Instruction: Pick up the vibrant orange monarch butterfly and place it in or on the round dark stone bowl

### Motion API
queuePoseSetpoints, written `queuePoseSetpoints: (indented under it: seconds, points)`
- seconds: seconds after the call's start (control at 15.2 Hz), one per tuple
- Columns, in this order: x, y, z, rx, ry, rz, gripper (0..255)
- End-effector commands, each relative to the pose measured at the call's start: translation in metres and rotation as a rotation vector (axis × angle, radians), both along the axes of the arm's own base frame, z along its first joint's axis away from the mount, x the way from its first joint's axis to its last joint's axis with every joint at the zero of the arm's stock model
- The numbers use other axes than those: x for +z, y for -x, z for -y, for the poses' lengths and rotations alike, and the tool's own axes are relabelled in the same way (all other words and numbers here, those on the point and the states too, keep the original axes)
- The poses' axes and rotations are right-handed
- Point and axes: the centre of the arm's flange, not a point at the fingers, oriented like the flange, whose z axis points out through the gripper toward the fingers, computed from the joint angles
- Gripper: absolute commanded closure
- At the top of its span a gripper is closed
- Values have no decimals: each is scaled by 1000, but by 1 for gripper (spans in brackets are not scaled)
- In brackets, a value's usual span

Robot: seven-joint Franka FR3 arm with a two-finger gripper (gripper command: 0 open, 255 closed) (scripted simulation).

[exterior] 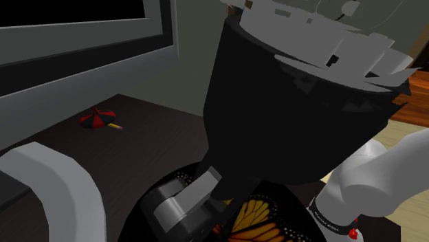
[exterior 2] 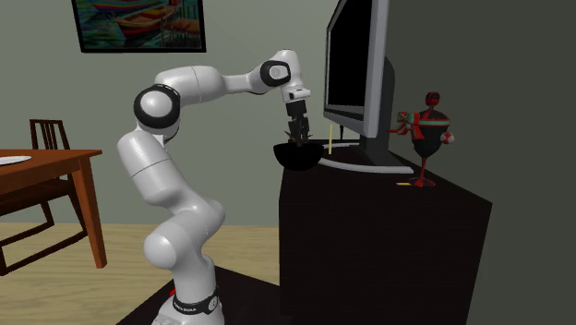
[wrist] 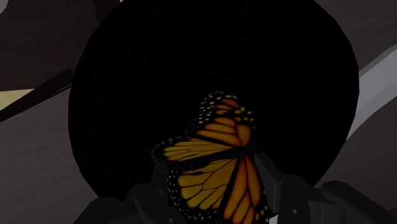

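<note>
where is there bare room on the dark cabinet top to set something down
Bare strip of cabinet top between bowl and red goblet, in front of the monitor. Crowded at the bowl, where the gripper holds the butterfly.

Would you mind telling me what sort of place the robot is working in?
Probably a living or dining room: a television on a dark cabinet, a framed painting on the wall, a wooden table with a chair.
</note>
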Motion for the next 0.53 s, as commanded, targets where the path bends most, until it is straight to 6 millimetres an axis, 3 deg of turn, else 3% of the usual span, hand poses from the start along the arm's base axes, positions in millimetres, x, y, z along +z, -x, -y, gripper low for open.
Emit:
queuePoseSetpoints:
  seconds: [0.0,0.4,0.46]
  points:
    - [-3,0,0,0,0,0,255]
    - [-3,0,0,0,0,0,255]
    - [-3,0,0,0,0,0,0]
